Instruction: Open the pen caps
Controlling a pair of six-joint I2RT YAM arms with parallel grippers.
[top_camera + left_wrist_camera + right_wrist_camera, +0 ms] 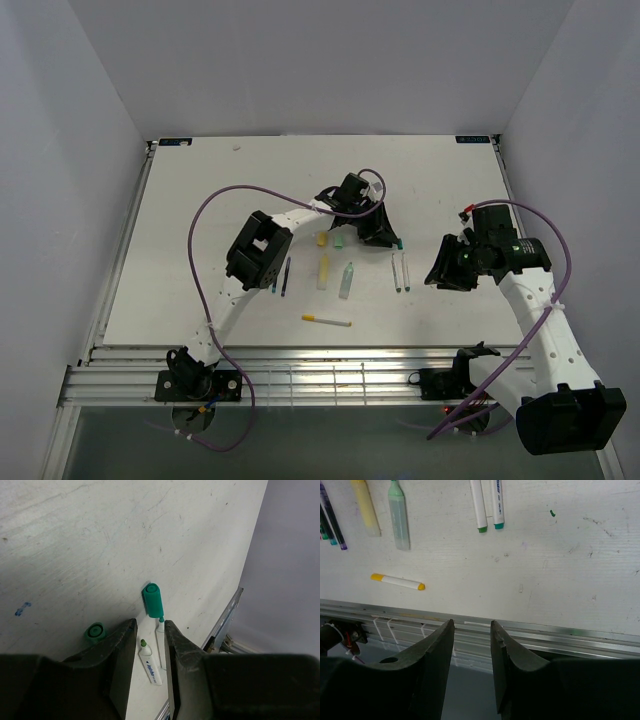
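Top external view takes in the whole table: the pair of white pens lies side by side, with the left gripper hanging over their far ends and the right gripper just to their right. Left of the pair lie a pale-green highlighter, a yellow highlighter and two dark pens. A yellow cap and a pale-green cap lie left of the pair's far ends, and a white pen with yellow ends lies nearer the arm bases. Left wrist view adds what the overhead hides: both pens of the pair show bare tips, a green cap lies on its side right at one tip, and a second green cap stands on end beside the pair. This gripper's jaws are apart and grip nothing. Right wrist view shows the pair's near ends coloured green and teal, and its own jaws parted and empty above the rail at the table's near edge.
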